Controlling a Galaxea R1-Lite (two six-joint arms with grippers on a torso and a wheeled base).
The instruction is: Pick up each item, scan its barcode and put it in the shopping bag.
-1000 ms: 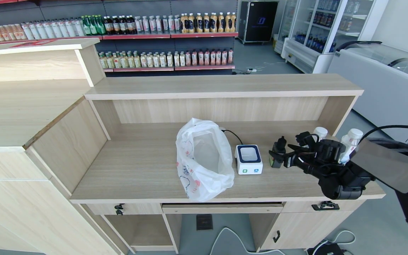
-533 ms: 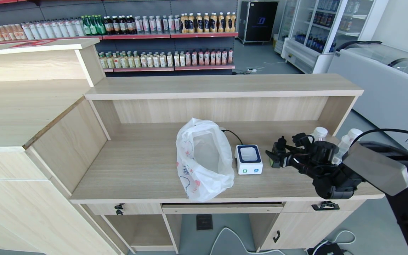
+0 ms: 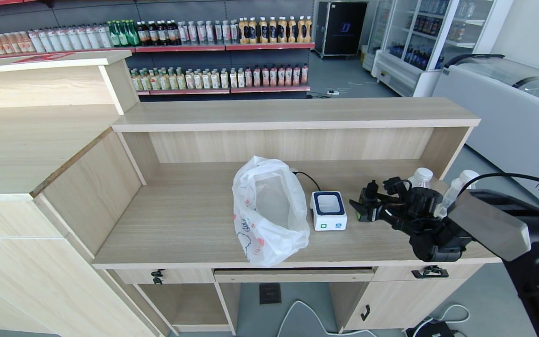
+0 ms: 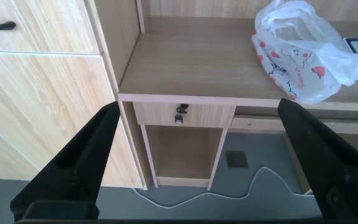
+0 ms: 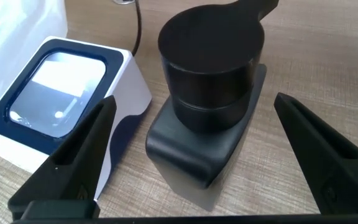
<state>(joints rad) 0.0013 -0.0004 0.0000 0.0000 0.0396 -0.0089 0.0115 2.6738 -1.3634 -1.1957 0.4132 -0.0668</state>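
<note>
Wooden checkout counter (image 3: 194, 220) carried a white shopping bag (image 3: 269, 215), w/ the barcode scanner (image 3: 328, 210) just to its right. Black-capped bottle (image 5: 207, 124) stood upright right of the scanner, long axis vertical, cap up, between the right gripper (image 5: 196, 99) fingers, which were spread and clear of it. Left gripper (image 4: 199, 104) hung in front of the counter, fingers apart.

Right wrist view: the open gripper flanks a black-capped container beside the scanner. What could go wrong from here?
The scanner stands close beside the black-capped container, so a finger of the right gripper may bump it while closing. An off-centre squeeze on the container's round cap might slip or tip it.
</note>
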